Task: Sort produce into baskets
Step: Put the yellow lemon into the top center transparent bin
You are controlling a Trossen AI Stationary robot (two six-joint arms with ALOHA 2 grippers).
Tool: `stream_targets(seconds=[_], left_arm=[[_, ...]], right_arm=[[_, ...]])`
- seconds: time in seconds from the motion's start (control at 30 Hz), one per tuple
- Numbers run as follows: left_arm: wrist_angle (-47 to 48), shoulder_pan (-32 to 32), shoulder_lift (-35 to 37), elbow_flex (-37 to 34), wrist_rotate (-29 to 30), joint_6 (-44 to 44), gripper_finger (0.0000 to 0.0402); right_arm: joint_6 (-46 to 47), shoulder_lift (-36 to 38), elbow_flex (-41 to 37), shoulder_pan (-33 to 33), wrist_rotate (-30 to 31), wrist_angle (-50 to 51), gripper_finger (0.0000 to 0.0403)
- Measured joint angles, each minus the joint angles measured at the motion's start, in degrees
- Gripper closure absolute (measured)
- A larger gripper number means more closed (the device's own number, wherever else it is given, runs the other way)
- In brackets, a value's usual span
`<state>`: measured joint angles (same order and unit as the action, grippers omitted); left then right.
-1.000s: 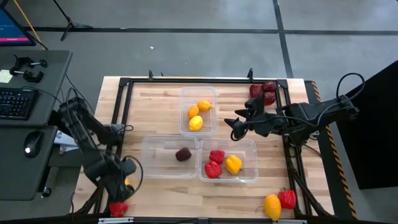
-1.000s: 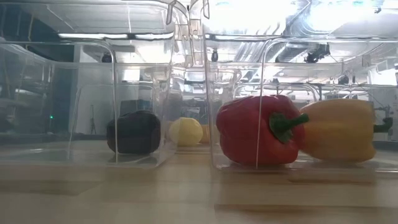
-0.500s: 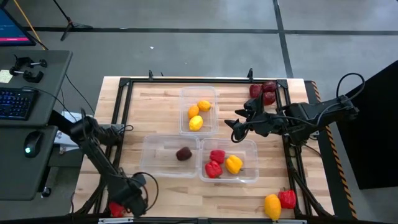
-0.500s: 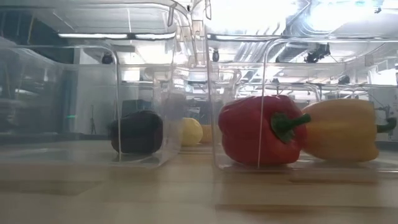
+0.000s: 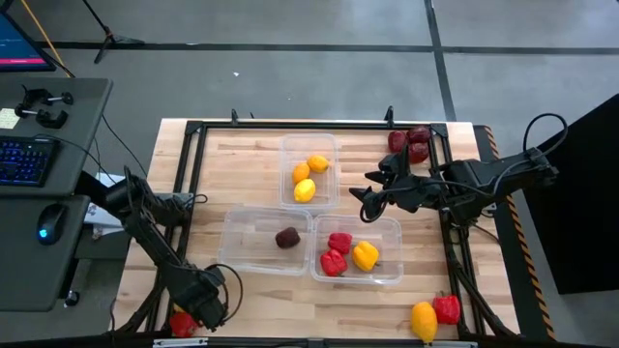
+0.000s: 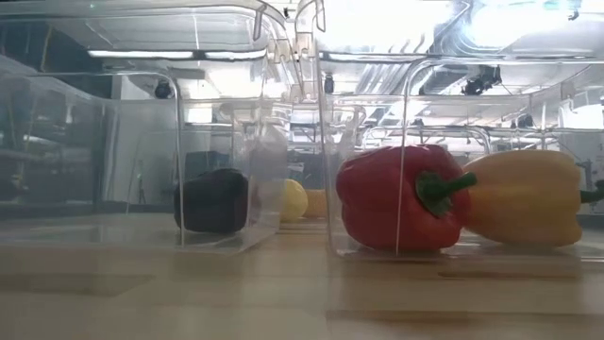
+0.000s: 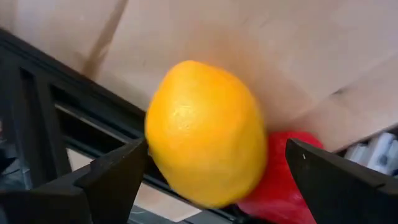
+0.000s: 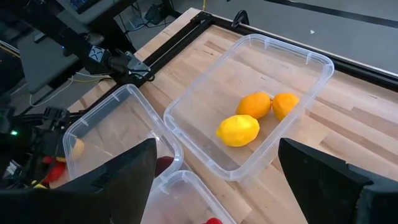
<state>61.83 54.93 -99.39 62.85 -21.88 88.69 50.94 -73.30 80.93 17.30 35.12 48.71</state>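
Note:
My left gripper (image 5: 203, 302) is open at the table's near left corner. In the left wrist view its fingers (image 7: 115, 177) stand on either side of an orange citrus (image 7: 205, 134), with a red pepper (image 7: 280, 183) just behind it. That pepper (image 5: 182, 324) lies at the near edge. My right gripper (image 5: 363, 198) is open and empty, above the table between the far tub (image 5: 286, 155) and the near right tub (image 5: 392, 271). The far tub holds a lemon (image 8: 238, 130) and two oranges (image 8: 255, 104). The near left tub (image 5: 237, 263) holds a dark maroon fruit (image 5: 286, 238). The near right tub holds two red peppers (image 5: 334, 253) and a yellow one (image 5: 364, 255).
Dark red fruits (image 5: 409, 141) lie at the far right corner. A yellow pepper (image 5: 424, 319) and a red pepper (image 5: 447, 308) lie at the near right corner. A black frame (image 5: 193, 130) runs around the table. A desk with a keyboard (image 5: 24, 159) stands to the left.
My left gripper has gone toward the table's near edge and a little to the right, ending over the near left corner. My right gripper has kept still.

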Motion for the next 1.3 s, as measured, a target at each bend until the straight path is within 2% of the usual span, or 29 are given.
stream_targets(seconds=[0.13,0.37,0.47,0.63,0.8,0.93,1.07,1.17,1.23,1.3], left_arm=[[-2.31,0.53,-0.07,-3.66,-2.89,1.77,0.0035],[-3.35,0.86,-0.07,-5.07,-1.96,-0.66,0.0040],[-3.10,0.84,-0.04,-4.53,-0.13,-2.58,0.0066],[-3.26,0.84,1.20,-4.53,0.34,-5.02,0.0135],[-2.82,0.84,10.24,-1.73,5.10,-6.38,0.0138],[-2.76,0.84,20.24,2.46,15.44,-6.58,0.0128],[-3.14,0.46,28.37,7.26,36.29,-8.23,0.0117],[-4.32,-2.55,31.87,9.61,51.18,-12.67,0.0116],[-7.15,-6.26,33.01,10.05,56.46,-19.16,0.0116],[-10.92,-10.99,33.21,10.05,57.69,-26.73,0.0115]], right_arm=[[0.02,0.00,0.00,0.00,0.16,0.00,0.0077],[0.01,0.00,0.00,0.00,0.18,0.00,0.0077],[0.00,0.00,0.00,0.00,0.19,0.10,0.0077],[0.01,-0.02,0.00,0.00,0.19,0.76,0.0077],[0.01,-0.02,0.00,0.00,0.19,0.89,0.0077],[0.01,-0.04,0.00,0.00,0.19,1.35,0.0077],[-0.01,-0.04,0.00,0.00,0.20,1.62,0.0077],[0.02,-0.04,0.00,0.00,0.13,1.68,0.0077],[0.18,-0.04,0.00,0.00,-0.92,1.68,0.0077],[0.20,-0.04,0.00,0.01,-2.06,1.66,0.0077]])
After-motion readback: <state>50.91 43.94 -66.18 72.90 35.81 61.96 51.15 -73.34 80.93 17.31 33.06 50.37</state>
